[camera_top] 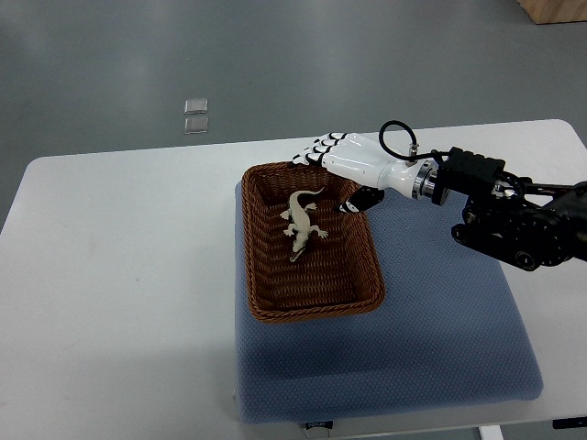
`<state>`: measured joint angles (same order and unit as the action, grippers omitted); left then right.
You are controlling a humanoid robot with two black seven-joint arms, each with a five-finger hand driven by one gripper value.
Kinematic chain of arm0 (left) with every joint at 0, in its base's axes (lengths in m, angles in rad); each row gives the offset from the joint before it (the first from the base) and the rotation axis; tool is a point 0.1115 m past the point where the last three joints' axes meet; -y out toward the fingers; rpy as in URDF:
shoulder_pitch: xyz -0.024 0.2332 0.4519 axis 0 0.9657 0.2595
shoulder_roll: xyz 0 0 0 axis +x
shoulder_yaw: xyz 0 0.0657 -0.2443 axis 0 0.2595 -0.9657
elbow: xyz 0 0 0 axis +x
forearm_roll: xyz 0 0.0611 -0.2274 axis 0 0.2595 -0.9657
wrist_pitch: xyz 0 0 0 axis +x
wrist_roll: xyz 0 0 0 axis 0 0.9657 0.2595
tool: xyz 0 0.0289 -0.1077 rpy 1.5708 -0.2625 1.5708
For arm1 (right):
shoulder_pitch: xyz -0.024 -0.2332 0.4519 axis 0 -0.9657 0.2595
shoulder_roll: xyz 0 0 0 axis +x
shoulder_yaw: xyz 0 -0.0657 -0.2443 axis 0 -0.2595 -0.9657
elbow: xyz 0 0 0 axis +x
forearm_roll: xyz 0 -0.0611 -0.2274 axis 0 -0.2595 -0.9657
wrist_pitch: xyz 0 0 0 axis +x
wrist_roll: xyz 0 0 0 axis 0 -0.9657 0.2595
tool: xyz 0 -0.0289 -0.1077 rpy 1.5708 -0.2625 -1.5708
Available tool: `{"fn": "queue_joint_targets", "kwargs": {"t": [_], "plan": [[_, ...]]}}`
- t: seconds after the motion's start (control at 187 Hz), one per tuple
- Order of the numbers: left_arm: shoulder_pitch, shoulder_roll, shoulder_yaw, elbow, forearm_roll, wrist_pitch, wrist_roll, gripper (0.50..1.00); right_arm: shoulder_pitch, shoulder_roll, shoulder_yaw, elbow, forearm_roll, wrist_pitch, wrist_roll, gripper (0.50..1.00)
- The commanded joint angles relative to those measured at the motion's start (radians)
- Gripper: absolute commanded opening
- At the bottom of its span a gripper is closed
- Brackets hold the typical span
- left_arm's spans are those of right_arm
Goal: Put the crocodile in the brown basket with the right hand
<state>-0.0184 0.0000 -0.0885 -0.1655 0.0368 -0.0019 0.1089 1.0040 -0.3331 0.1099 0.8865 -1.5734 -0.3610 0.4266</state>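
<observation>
One robot hand [353, 165], the right, is seen over the far right rim of the brown basket [312, 313], with its fingers loosely extended and nothing held in it. Just below its thumb and toward the robot's side, the crocodile [300, 223] lies flat on the woven basket floor, apart from the hand. The placing is judged done. The toy is judged light and small, probably stiff or slightly rubbery plastic, with thin legs and a tail that could bend or slip. If it must be lifted, the thicker trunk would best be pinched between thumb and fingers. The basket is set on a blue pad [440, 339] on the tabletop [119, 275].
</observation>
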Motion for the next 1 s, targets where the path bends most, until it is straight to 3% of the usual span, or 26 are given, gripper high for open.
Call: {"fn": "queue_joint_targets", "kwargs": {"t": [0.0,0.268,0.605,0.787,0.996], "plan": [[0.000,0.000,0.000,0.000,0.000,0.000,0.000,1.000,-0.039,-0.001,0.085,-0.004,0.075,0.002,-0.003,0.893],[0.000,0.000,0.001,0.000,0.000,0.000,0.000,1.000,-0.117,0.003,0.267,-0.008,0.486,0.010,-0.006,0.895],[0.000,0.000,0.001,0.000,0.000,0.000,0.000,1.000,-0.127,-0.004,0.283,-0.064,0.997,0.025,-0.035,0.897],[0.000,0.000,0.000,0.000,0.000,0.000,0.000,1.000,-0.140,-0.032,0.344,-0.084,1.101,0.116,-0.051,0.897],[0.000,0.000,0.000,0.000,0.000,-0.001,0.000,1.000,-0.150,-0.030,0.386,-0.179,1.196,0.229,-0.086,0.897]]}}
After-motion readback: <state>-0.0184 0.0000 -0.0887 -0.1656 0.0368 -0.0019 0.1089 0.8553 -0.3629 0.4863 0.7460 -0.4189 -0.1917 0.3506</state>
